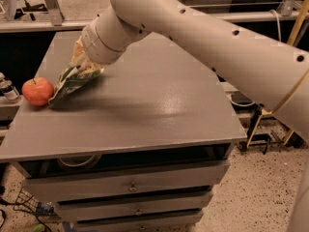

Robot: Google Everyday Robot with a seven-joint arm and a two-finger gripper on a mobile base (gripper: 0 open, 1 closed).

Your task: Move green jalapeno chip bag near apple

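The green jalapeno chip bag [71, 82] lies on the grey cabinet top [154, 105] at its left side, its lower tip touching or almost touching the apple [37, 91]. The apple is round, red-orange, with a short stem, at the left edge of the top. My gripper [83, 64] is at the bag's upper end, mostly hidden behind the thick beige wrist of my arm [203, 37], which reaches in from the upper right.
The cabinet has drawers [130, 185] below the top; the upper one is slightly open with a round object [77, 162] inside. A small bottle [7, 88] stands just left of the apple. Metal frames and cables lie on the floor around.
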